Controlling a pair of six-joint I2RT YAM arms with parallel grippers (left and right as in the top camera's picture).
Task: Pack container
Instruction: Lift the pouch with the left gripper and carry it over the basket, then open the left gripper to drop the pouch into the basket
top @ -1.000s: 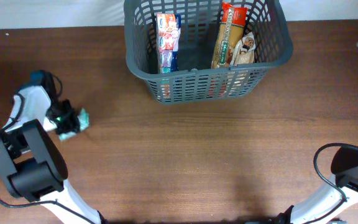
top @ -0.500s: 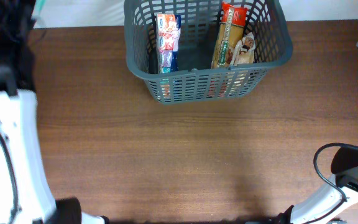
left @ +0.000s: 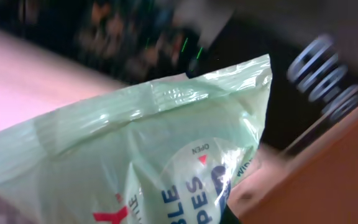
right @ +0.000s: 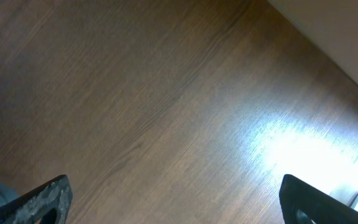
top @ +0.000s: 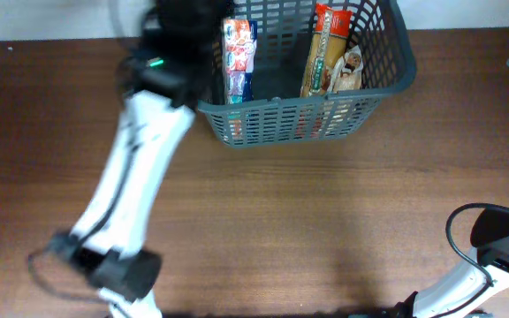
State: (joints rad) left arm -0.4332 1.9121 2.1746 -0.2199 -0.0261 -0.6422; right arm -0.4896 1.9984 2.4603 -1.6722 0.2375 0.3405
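Overhead, left side: left arm (top: 135, 168) stretched long and almost straight from its base at the bottom-left edge up to the left rim of the container (top: 290, 119), all blur-smeared. left gripper (top: 184, 22) is just a dark smear at that rim, and the jaws are unreadable from above. Left wrist view fills the gap: green packet (left: 135, 155), pale crinkly plastic with a round label and "OPEN" print, sits right against the lens, pinched in the closed gripper. The fingers themselves hardly show. The packet is hidden from overhead.

Container sits top centre of the table (top: 263, 230) at the far edge. It is a dark grey basket with lattice-slotted walls and rounded corners. Inside left is a red-white-blue box (top: 239, 57) on edge. Inside right is a long orange-red pasta pack (top: 325, 49), with a small pale packet (top: 350, 71) touching its right side.

Right: right arm (top: 497, 252) folded low in the bottom-right corner, well apart from the container. Only the right wrist view shows right gripper (right: 176, 202): dark fingertips at the frame's two bottom corners, spread wide over brown wood with a glare patch.
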